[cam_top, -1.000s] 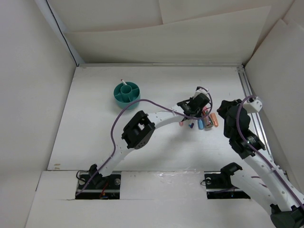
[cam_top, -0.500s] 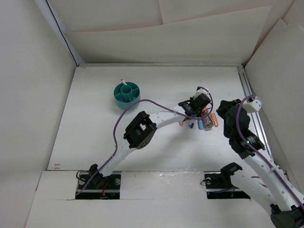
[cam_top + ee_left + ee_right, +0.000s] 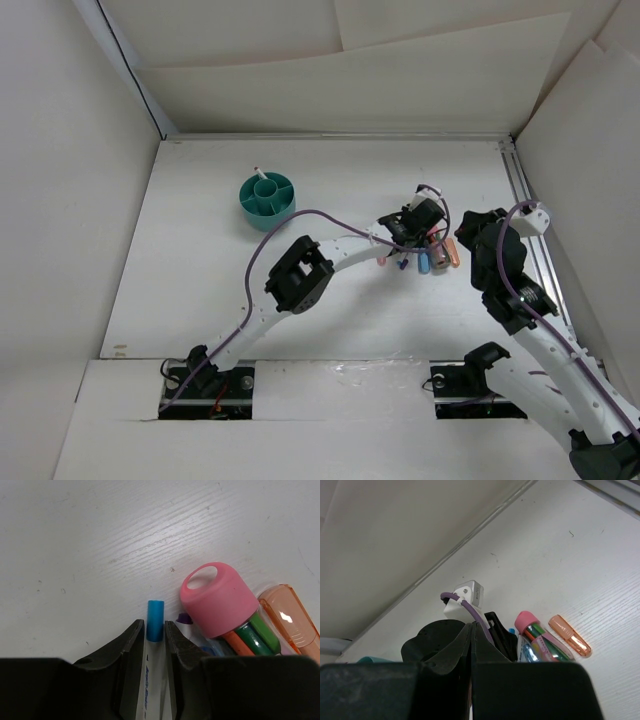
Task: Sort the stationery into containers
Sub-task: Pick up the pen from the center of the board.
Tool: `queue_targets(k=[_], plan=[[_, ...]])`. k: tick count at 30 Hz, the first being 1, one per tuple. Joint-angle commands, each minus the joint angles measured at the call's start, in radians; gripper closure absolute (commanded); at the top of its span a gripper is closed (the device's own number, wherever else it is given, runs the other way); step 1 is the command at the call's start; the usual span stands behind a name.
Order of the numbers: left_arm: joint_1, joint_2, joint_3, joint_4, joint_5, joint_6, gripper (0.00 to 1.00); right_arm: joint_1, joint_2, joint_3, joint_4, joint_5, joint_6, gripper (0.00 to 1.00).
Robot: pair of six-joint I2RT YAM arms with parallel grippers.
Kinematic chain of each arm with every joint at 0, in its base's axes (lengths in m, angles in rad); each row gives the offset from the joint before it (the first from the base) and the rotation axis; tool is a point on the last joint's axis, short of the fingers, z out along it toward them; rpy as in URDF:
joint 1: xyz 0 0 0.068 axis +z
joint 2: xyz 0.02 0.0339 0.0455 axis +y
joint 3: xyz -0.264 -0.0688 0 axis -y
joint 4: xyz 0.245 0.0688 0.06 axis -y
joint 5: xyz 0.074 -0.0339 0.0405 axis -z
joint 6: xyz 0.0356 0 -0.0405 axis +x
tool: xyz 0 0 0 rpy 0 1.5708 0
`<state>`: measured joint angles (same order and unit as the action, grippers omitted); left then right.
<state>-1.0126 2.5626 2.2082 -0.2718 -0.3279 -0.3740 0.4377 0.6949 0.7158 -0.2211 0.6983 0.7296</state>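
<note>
My left gripper is slightly open around a thin white pen with a blue tip, low over the table at the stationery pile. Next to the pen lie a pink-capped clear tube of coloured sticks, an orange translucent stick and a purple tip. In the top view the left gripper is at the pile's left edge. My right gripper is shut and empty, raised just right of the pile. The teal organiser stands far left and holds a white pen.
A pink stick lies left of the pile. A metal rail runs along the table's right edge. White walls enclose the table. The left arm's purple cable arcs over the middle.
The left arm's elbow has shifted a little to the right and nearer. Its gripper stays at the pile. The right arm has not moved.
</note>
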Motion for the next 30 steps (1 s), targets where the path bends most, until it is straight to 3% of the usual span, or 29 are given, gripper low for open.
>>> queue_targets(k=[1,7,12,17,30], plan=[[0.000,0.004,0.038,-0.023,-0.022,0.009,0.79,-0.007,-0.006,-0.004,0.051,-0.006,-0.015,1.00],[0.000,0.013,0.038,-0.023,-0.033,0.027,0.79,-0.007,-0.015,-0.004,0.051,-0.006,-0.015,1.00],[0.000,0.022,0.038,-0.023,-0.053,0.027,0.99,-0.007,-0.015,-0.004,0.051,-0.006,-0.015,0.97],[0.000,-0.051,-0.018,-0.001,-0.092,0.027,1.00,-0.007,-0.015,-0.013,0.051,-0.006,-0.015,0.74],[0.083,-0.370,-0.205,0.112,-0.079,-0.026,1.00,-0.007,-0.025,-0.013,0.060,-0.006,-0.015,0.73]])
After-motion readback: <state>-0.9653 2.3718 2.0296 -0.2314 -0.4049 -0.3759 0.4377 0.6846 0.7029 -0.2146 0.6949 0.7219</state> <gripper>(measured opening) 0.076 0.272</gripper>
